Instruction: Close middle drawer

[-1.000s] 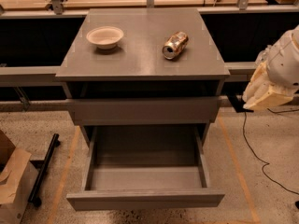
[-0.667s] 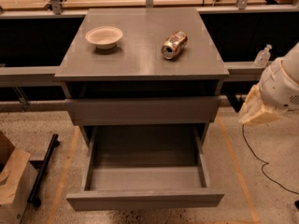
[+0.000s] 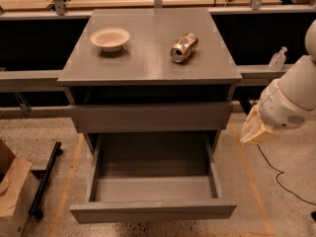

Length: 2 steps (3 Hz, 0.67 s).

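The grey cabinet (image 3: 148, 68) has a closed-looking front (image 3: 150, 116) just under its top. Below it the middle drawer (image 3: 153, 210) is pulled far out toward me, empty, with its plain flat front lowest in view. Any front below it is hidden by it. My gripper (image 3: 255, 129) is the cream-coloured end of the white arm (image 3: 296, 93) at the right. It hangs in the air just right of the cabinet's right side, level with the gap between the upper front and the open drawer, touching nothing.
A pale bowl (image 3: 110, 37) and a crushed can (image 3: 184, 47) lie on the cabinet top. A clear bottle (image 3: 278, 59) stands on the right ledge. A cardboard box (image 3: 12, 196) and a black bar (image 3: 44, 179) are at the left on the floor; a cable (image 3: 281, 177) runs at the right.
The arm has swung down and left, bringing the gripper closer to the cabinet's right side. The drawer, bowl and can have not moved.
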Available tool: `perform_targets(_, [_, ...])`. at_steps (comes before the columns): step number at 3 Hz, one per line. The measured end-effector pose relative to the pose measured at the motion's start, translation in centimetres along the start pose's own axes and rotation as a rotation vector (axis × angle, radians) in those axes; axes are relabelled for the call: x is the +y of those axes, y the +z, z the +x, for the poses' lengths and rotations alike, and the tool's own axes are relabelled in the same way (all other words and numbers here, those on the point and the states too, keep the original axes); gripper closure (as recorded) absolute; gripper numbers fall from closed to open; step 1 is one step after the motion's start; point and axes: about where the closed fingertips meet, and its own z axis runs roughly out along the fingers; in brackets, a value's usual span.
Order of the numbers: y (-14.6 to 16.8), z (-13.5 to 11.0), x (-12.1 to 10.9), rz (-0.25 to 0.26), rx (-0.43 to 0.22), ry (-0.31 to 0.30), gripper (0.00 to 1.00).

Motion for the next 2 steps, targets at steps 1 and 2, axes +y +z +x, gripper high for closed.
perform_targets(1, [4.3, 0.9, 1.0, -0.026, -0.044, 0.007, 1.0])
perform_targets(2, [8.5, 1.9, 1.4, -0.039, -0.074, 0.007, 1.0])
